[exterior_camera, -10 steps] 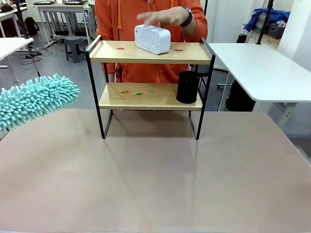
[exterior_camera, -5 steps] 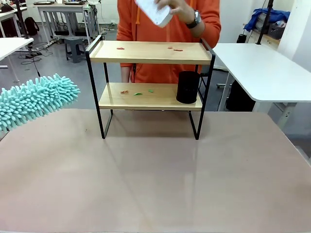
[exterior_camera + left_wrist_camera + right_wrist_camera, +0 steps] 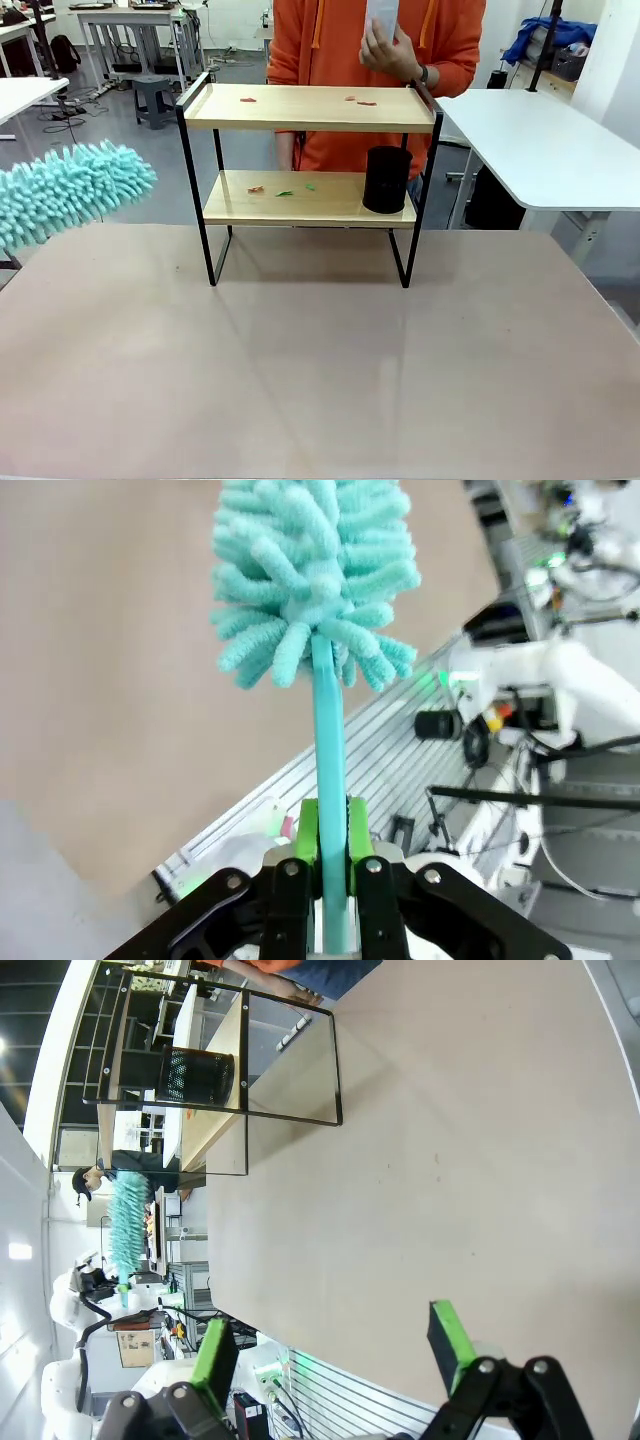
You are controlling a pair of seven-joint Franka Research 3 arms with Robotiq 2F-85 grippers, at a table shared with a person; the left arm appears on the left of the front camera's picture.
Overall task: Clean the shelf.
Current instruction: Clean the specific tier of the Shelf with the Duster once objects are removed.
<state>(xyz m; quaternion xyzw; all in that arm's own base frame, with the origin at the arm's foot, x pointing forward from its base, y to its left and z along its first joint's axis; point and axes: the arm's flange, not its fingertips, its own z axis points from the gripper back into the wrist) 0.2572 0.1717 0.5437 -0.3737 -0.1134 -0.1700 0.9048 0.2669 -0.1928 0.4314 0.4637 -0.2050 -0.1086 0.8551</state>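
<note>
While the teal duster (image 3: 70, 190) is clamped in the left pincer (image 3: 333, 868), the right pincer (image 3: 335, 1345) is held agape; scraps (image 3: 285, 193), possibly leaves, are seen on the shelf (image 3: 300, 112).

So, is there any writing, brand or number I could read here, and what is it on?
No text can be read. The white box in the person's hand, the black cup, the shelf and the duster show no legible print.
</note>
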